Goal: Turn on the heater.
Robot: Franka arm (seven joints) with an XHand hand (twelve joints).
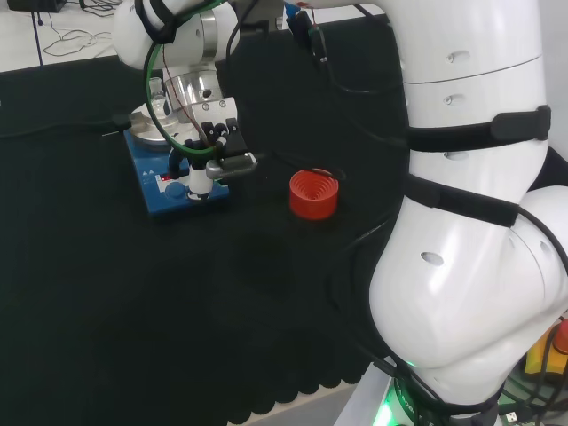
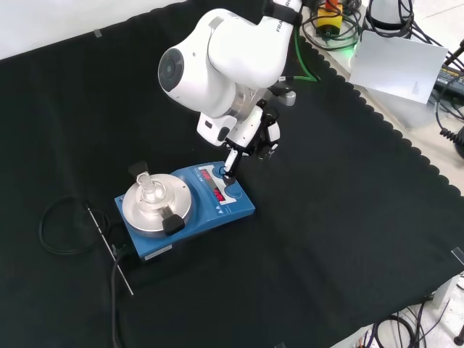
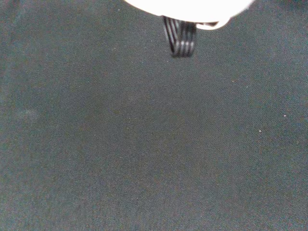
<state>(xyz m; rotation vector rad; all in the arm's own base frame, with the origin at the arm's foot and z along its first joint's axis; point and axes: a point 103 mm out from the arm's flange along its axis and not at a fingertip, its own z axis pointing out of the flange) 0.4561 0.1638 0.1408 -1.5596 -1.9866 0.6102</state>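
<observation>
Blue heater point(image 2: 190, 209) on the desk point(image 2: 348, 217), small glass flask point(image 2: 149, 190) on its round plate; robot hand point(image 2: 250, 138) above the front panel, one straight finger point(image 2: 230, 165) touching a knob point(image 2: 230, 190), nothing gripped.

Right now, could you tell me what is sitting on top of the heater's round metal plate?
A small clear glass flask stands on the heater plate; whether it holds anything cannot be told. A black clip-like piece sits at the plate's edge.
</observation>
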